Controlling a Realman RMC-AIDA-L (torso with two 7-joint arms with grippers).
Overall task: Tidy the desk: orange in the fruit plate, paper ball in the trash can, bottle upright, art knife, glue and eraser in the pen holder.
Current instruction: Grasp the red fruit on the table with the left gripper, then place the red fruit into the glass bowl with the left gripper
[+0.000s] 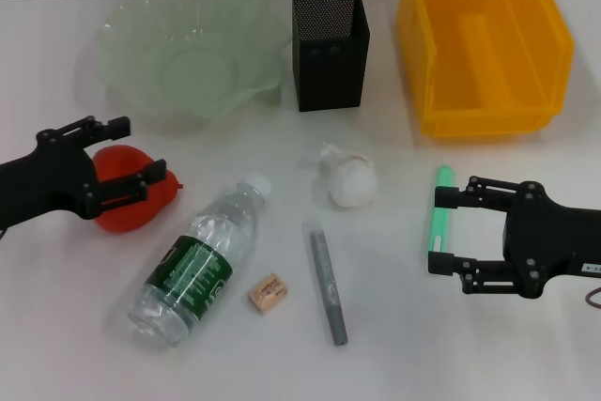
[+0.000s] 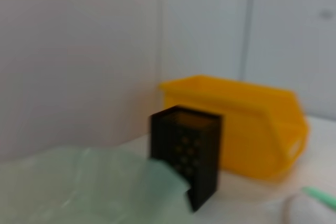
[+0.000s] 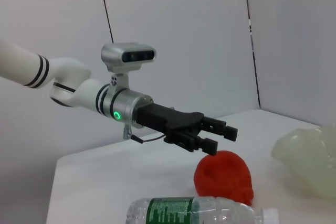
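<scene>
White desk point(image 1: 488, 354) fills the scene, backed by pale wall panels. At the far edge sit a frosted, wavy-rimmed pale green fruit plate point(image 1: 192, 49), a black mesh pen holder point(image 1: 330, 48) and a yellow plastic bin point(image 1: 481, 39) for trash. The left claw point(image 1: 133, 159) hovers spread wide over a red-orange fruit point(image 1: 131, 199), the task's orange, near the desk's left side; its fingers straddle it without closing. Round and firm-looking, with a pinched tip, it could roll, so a grip across its widest part seems safest. Nearby lie a clear plastic bottle point(image 1: 199, 262) on its side, a tan eraser point(image 1: 267, 292), a slim grey art knife point(image 1: 329, 281) and a light crumpled paper ball point(image 1: 349, 178). The right claw point(image 1: 441, 230), open and empty, brackets a green glue stick point(image 1: 439, 208).
</scene>
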